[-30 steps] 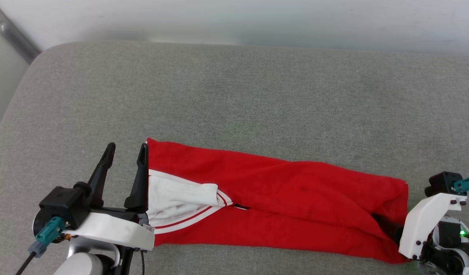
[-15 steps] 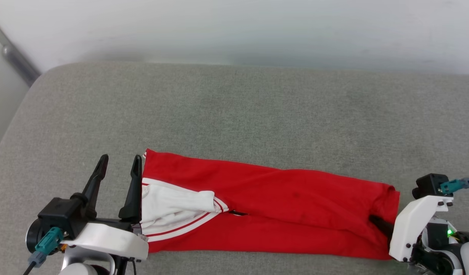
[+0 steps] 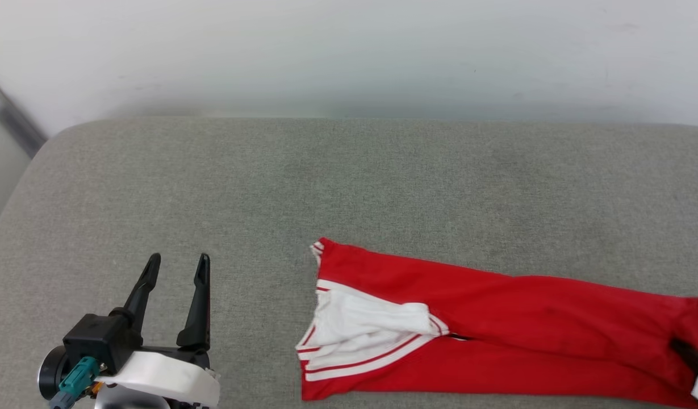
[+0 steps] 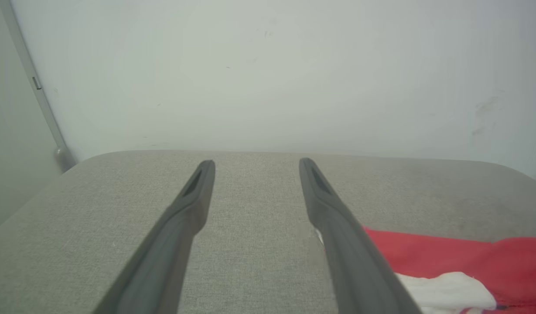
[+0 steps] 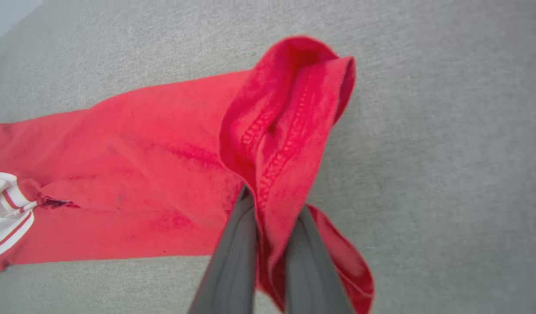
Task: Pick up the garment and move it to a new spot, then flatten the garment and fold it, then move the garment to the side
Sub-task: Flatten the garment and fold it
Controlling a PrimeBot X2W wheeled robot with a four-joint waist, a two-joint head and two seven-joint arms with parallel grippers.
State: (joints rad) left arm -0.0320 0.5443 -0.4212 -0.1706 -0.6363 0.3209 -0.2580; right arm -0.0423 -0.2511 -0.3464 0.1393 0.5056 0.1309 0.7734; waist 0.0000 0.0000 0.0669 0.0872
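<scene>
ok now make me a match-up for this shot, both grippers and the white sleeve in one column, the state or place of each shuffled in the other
1. left gripper
2. right gripper
3. white sleeve

A. shut on a red edge of the garment
B. lying folded on the red cloth at the end nearer the robot's left
C. open, over the bare grey pad

Pairs: 1-C, 2-A, 3-B
</scene>
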